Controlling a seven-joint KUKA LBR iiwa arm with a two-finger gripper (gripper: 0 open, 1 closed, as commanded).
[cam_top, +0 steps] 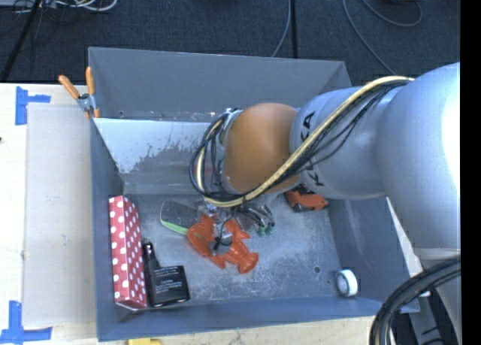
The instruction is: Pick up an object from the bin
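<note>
An orange crumpled plastic thing [225, 244] lies in the middle of the bin floor. My gripper [222, 237] is down on top of it, its dark fingertips pressed against its upper middle. A flat grey piece with a green edge [176, 216] lies just left of the gripper, partly under the orange thing.
A red box with white dots [126, 252] lies along the left wall, a black bottle [164, 279] beside it. A small white tape roll [346, 282] sits at the front right. An orange thing [307, 201] peeks out under the arm.
</note>
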